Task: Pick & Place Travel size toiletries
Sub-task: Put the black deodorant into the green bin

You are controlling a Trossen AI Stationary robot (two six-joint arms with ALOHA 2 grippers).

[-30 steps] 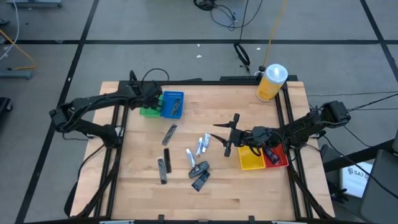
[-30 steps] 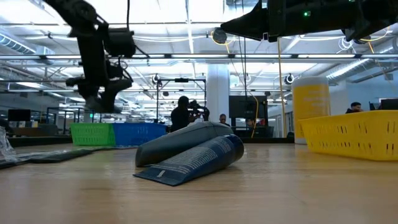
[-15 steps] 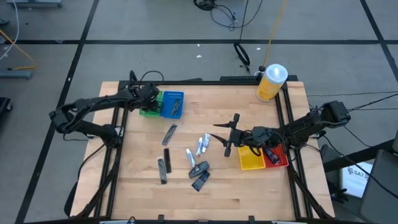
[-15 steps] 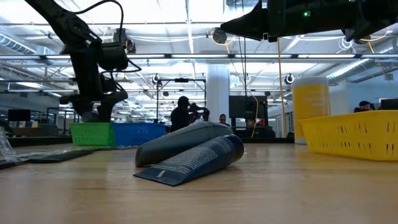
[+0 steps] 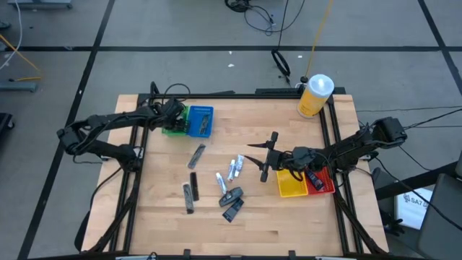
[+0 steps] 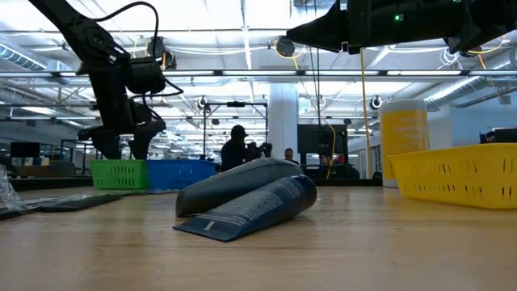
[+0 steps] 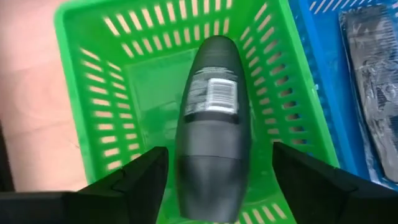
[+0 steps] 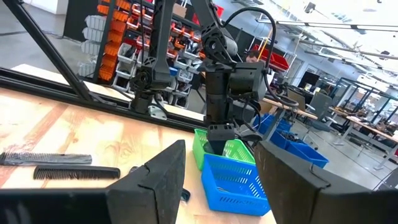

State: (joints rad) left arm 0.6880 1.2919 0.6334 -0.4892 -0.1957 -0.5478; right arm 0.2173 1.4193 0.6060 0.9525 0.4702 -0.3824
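Observation:
My left gripper (image 7: 219, 163) (image 5: 172, 118) is open and low in the green tray (image 7: 93, 68) (image 5: 173, 128). Its fingers stand on either side of a dark roll-on bottle (image 7: 211, 118) without touching it; the bottle lies on the tray floor. My right gripper (image 5: 268, 155) (image 8: 221, 158) hovers open above the table's middle right. Dark tubes and flat packets (image 5: 192, 180) (image 5: 231, 202) and white-silver mini tubes (image 5: 232, 170) lie on the wood. The low view shows a dark tube (image 6: 242, 182) lying against a dark bottle.
A blue tray (image 5: 202, 120) (image 7: 323, 74) beside the green one holds a dark comb-like item (image 7: 373, 87). Yellow tray (image 5: 291, 186) and red tray (image 5: 323, 182) sit under the right arm. A large yellow bottle (image 5: 315, 95) stands at the far right corner. People stand in the room beyond.
My left gripper has come down from above the green tray to low inside it. My right arm and the items on the wood have stayed put.

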